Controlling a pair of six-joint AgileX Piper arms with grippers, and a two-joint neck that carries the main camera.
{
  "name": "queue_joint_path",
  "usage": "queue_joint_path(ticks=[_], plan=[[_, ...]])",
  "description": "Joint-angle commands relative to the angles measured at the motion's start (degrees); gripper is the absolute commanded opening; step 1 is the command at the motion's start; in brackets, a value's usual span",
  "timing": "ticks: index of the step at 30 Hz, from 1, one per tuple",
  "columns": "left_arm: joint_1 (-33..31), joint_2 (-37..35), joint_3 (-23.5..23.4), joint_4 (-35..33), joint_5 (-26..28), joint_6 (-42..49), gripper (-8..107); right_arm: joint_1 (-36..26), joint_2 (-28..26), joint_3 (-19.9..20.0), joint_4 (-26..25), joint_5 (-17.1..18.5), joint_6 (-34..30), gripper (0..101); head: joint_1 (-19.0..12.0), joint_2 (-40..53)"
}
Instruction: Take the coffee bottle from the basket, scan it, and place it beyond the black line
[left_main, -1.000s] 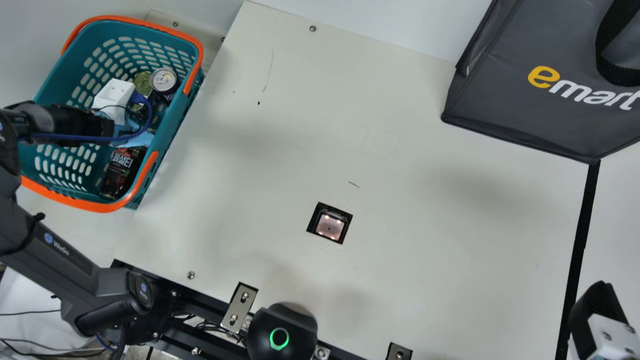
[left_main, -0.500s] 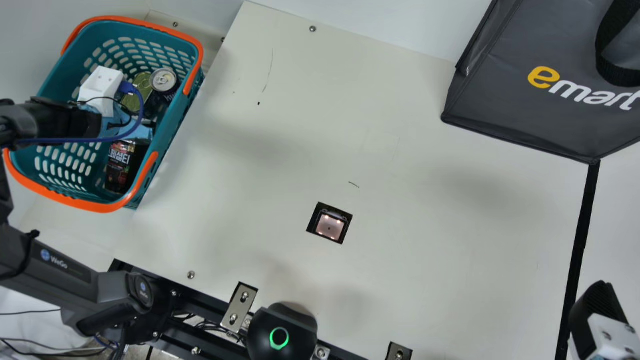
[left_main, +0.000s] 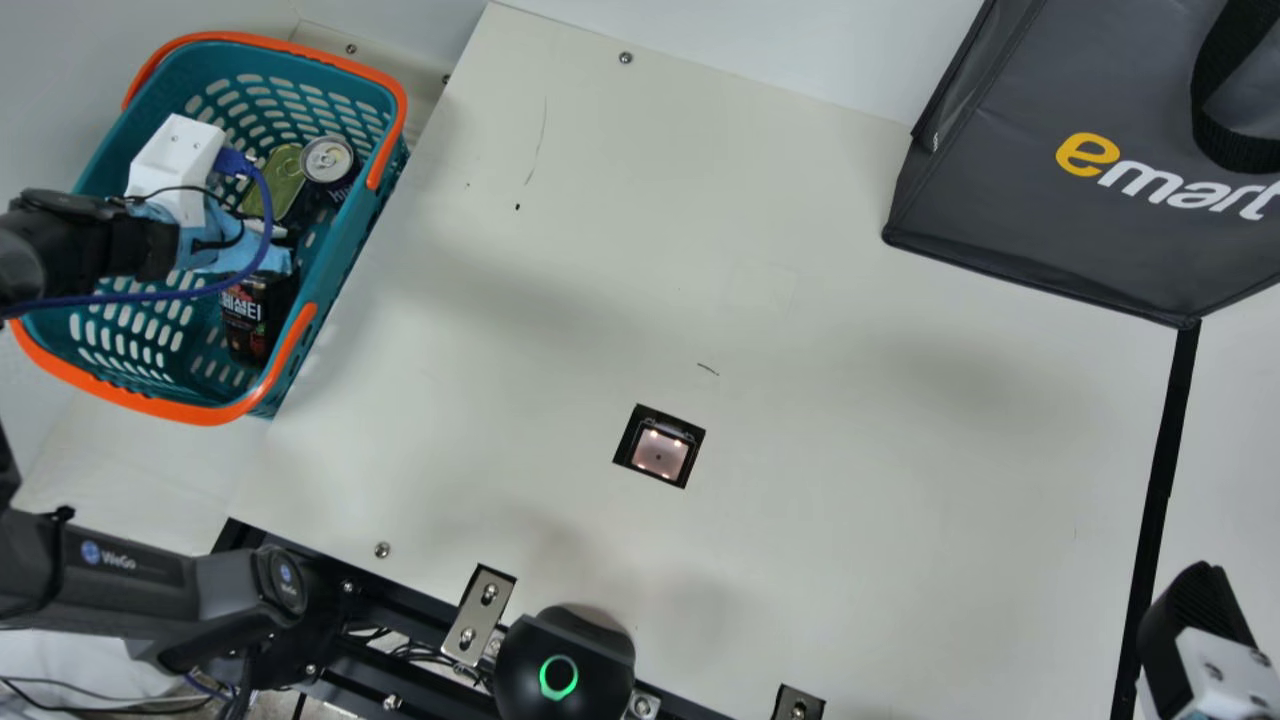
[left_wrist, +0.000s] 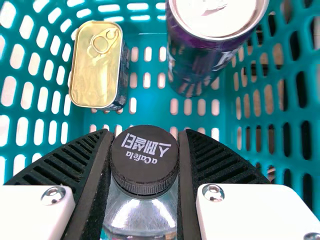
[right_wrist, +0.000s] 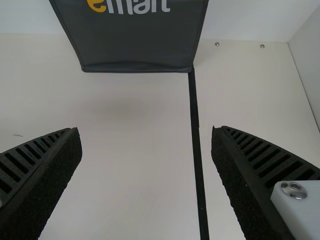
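Left pincer (left_main: 178, 165): closed around the coffee bottle (left_main: 250, 318) at its cap, inside the basket (left_main: 347, 260). Right pincer (left_main: 1195, 620) (nothing in its grip): wide open over the bench (left_main: 850, 480), by the black line (left_main: 1160, 475).

Cream table (left_main: 850, 550), pale wall (left_main: 760, 40) behind

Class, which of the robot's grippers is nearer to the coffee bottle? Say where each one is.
Left. The left gripper has its fingers on both sides of the coffee bottle in the basket; the right gripper is across the table, by the black line.
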Motion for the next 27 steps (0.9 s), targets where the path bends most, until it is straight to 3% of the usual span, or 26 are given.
queue_joint_path(ticks=[1, 15, 27], plan=[[0.2, -1.3, 0.5, 0.1, 0.3, -0.1, 10, 0.0, 0.0, 0.0, 0.0, 0.0, 0.0, 91, -1.5, 0.1], [2.0, -9.7, 3.8, 1.9, 3.1, -1.9, 10, 0.0, 0.0, 0.0, 0.0, 0.0, 0.0, 91, -1.5, 0.1], [5.2, -16.9, 3.9, 4.2, 7.8, -5.1, 10, 0.0, 0.0, 0.0, 0.0, 0.0, 0.0, 91, -1.5, 0.1]])
